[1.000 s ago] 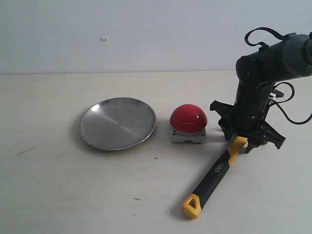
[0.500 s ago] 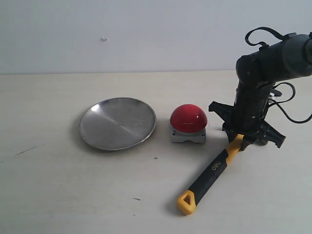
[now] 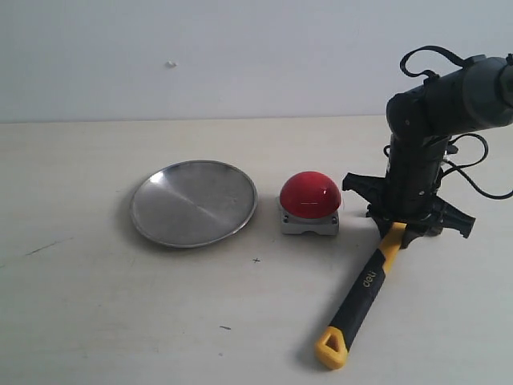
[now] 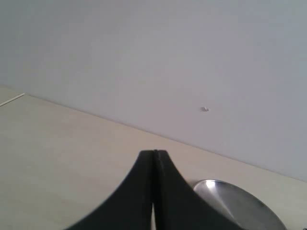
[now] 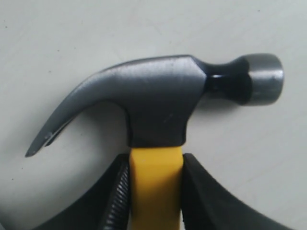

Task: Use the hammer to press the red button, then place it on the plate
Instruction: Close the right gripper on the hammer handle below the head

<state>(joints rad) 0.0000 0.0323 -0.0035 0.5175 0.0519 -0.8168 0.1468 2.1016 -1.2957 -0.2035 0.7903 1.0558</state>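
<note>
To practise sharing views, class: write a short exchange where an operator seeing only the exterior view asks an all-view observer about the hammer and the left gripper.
Operator: Is the right gripper gripping the hammer? The arm blocks my view.
Observer: Yes, both fingers press the yellow neck just under the head.
Operator: And the left gripper? I cannot see it.
Observer: It is shut on nothing, with the plate beyond it.

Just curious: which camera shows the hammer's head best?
Right wrist view: the hammer head fills it, claw and face clear. Exterior shows only its handle, head hidden behind the right gripper. Left wrist view shows none.
</note>
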